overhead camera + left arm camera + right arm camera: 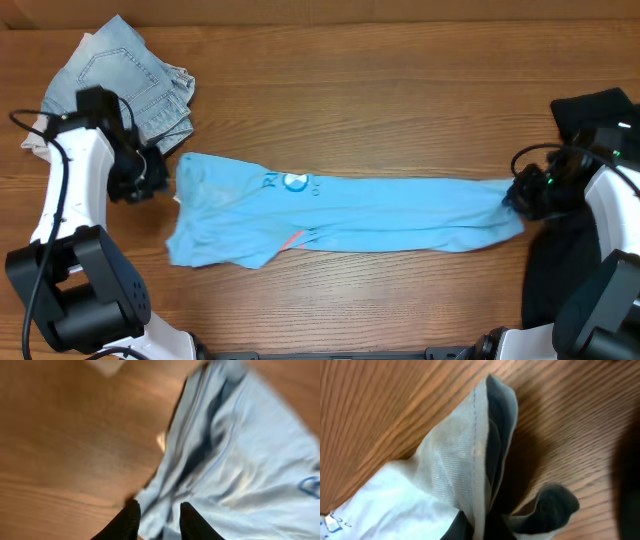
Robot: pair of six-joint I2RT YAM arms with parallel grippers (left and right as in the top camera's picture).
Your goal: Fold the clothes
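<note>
A sky-blue T-shirt [380, 215] lies stretched lengthwise across the middle of a wooden tabletop [400, 110], its white print facing up. Pale denim shorts [125, 80] sit crumpled at the far left corner over a beige cloth [33, 135]; a black garment [556, 268] lies at the right edge.

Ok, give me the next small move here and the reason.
Probably carry the right end of the T-shirt leftward with the right fingers and release it: they pinch that end, while the left fingers stand apart.
</note>
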